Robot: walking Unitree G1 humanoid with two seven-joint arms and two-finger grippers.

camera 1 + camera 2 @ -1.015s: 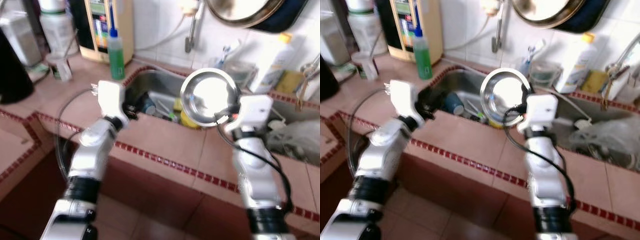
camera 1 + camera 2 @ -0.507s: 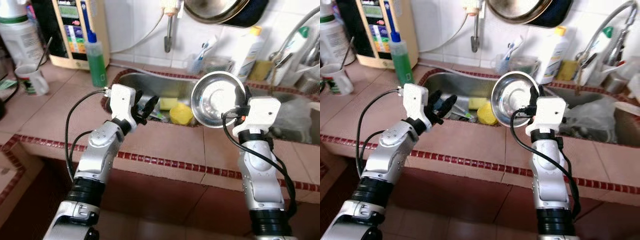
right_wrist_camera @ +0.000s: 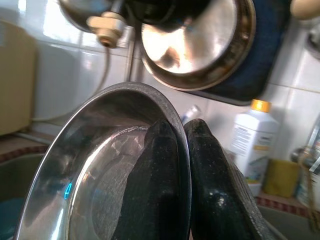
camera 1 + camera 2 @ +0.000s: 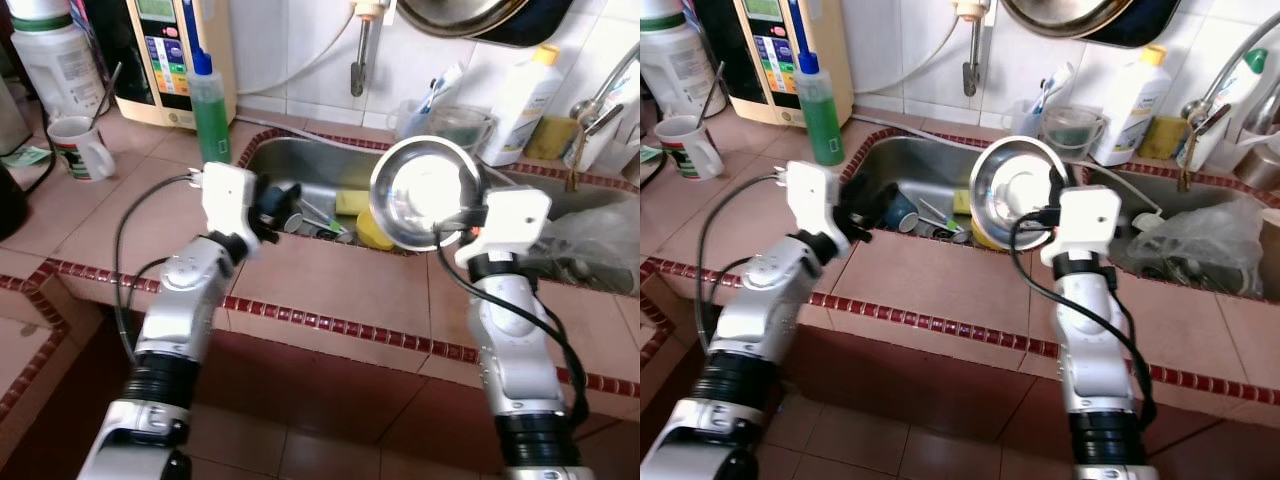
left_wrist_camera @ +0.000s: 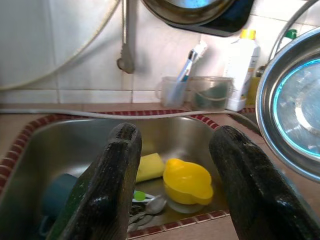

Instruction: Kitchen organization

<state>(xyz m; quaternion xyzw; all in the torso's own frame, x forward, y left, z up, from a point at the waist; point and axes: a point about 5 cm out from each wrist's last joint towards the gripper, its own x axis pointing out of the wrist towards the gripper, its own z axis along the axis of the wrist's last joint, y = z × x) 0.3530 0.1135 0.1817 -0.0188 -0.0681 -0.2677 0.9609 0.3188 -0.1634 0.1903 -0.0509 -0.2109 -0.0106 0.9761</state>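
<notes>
Since half a second ago, the left gripper (image 5: 172, 165) has moved left along the sink's (image 4: 300, 165) front edge, fingers spread wide and empty near a blue cup. Right gripper (image 3: 181, 150) pinches the steel bowl's (image 4: 425, 190) rim, holding it tilted upright above the sink's right end.

A counter of pinkish-brown tiles (image 4: 330, 285) is stretching across in front of me, with a band of small red tiles (image 4: 340, 328) running along its front edge and around the steel sink (image 4: 930, 165) sunk into it. White wall tiles (image 4: 300, 50) are rising behind the back edge, catching bright light, and a brown tiled floor (image 4: 300, 440) is lying below the counter front.
</notes>
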